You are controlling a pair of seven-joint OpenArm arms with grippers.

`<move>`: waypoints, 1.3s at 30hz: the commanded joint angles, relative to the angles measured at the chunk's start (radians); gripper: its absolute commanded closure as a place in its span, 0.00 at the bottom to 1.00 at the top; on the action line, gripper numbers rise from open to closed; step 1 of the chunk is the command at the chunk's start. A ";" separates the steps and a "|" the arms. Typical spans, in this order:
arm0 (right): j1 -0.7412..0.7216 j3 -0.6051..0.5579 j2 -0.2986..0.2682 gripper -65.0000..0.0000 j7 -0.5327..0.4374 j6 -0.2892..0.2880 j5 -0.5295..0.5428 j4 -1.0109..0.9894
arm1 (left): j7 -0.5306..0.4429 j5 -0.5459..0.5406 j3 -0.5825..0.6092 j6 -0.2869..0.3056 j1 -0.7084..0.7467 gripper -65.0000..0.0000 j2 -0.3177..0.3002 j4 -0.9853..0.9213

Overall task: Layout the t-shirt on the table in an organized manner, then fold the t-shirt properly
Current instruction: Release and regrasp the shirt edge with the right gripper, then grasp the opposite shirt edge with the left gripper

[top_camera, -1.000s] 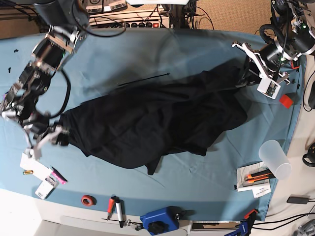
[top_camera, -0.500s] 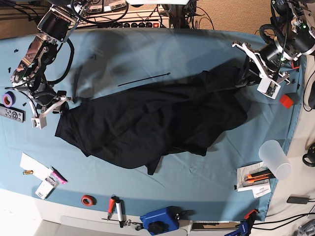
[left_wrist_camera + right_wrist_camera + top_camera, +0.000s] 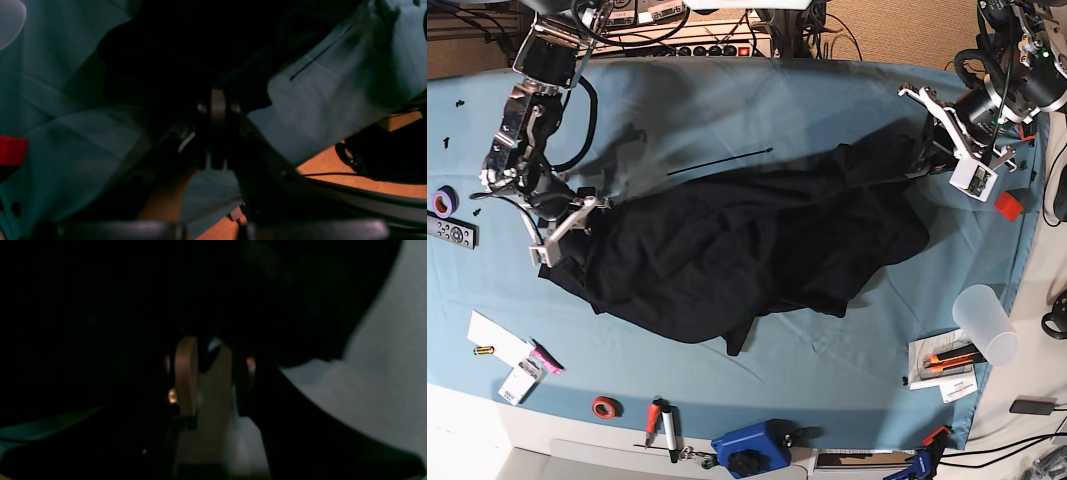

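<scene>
Your t-shirt (image 3: 747, 250) lies stretched across the middle of the table (image 3: 727, 100), its long axis running from the lower left up toward the upper right in the base view. It looks plain black, rumpled and bunched, with a pointed flap hanging toward the near edge. Your left gripper (image 3: 924, 160) has its fingers pinched together on the shirt's upper right end. Your right gripper (image 3: 562, 235) sits at the shirt's left edge; you cannot tell whether its fingers clamp fabric.
</scene>
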State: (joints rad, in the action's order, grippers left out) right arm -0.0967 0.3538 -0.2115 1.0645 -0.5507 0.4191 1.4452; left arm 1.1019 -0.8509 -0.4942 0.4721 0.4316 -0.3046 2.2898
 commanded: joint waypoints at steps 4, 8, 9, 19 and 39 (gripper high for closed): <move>-0.038 -0.026 -0.013 1.00 0.018 -0.005 0.005 0.011 | -0.021 -0.018 -0.006 0.000 -0.003 1.00 -0.008 0.013; -0.085 -0.025 -0.013 1.00 0.031 -0.007 0.007 0.015 | -0.021 -0.018 -0.006 0.000 -0.003 1.00 -0.008 0.013; -0.101 -0.025 -0.013 1.00 0.044 -0.007 0.010 0.020 | -0.021 -0.018 -0.006 0.000 -0.003 1.00 -0.008 0.013; -0.219 0.064 -0.016 1.00 0.074 -0.005 0.079 0.272 | -0.069 -0.017 -0.006 0.000 -0.013 1.00 -0.009 0.013; -0.332 0.248 -0.091 1.00 -0.087 0.011 0.031 0.000 | -0.240 0.161 0.209 -0.003 -0.471 1.00 -0.010 -0.417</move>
State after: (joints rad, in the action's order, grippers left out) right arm -0.3954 0.6033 -0.2821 1.0119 -0.5407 0.4282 1.4166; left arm 0.8925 -0.6659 -0.2760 0.4686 -0.0250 -0.3050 1.8484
